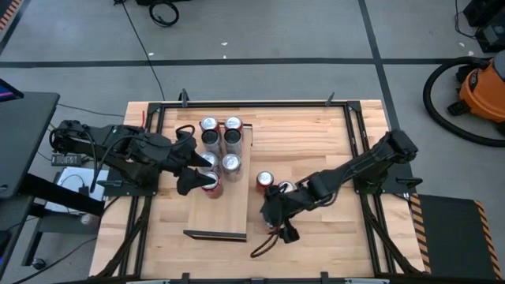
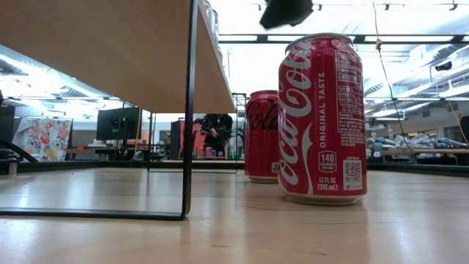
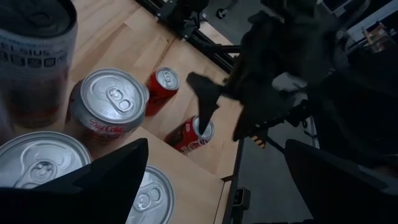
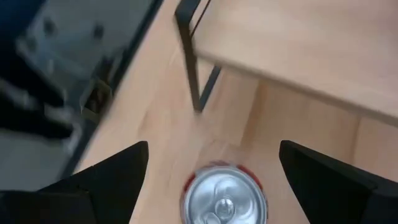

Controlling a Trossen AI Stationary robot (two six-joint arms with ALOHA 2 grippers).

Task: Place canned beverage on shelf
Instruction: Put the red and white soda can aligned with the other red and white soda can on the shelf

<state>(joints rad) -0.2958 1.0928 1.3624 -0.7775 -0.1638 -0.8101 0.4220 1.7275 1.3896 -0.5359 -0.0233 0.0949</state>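
Observation:
The shelf is a pale board with dark end lips, standing on thin black legs left of the table's middle. Several cans stand upright on its far two thirds, among them a Diet Coke. Two red Coca-Cola cans stand upright on the tabletop to the right of the shelf. My right gripper hangs open over one red can's silver top, one finger on either side, without touching it. My left gripper waits open above the shelf's cans.
Black frame rails run along the table's left, right and far sides. A dark cable hangs in a loop from my right gripper. The near third of the shelf board is bare. An orange vacuum stands on the floor at the far right.

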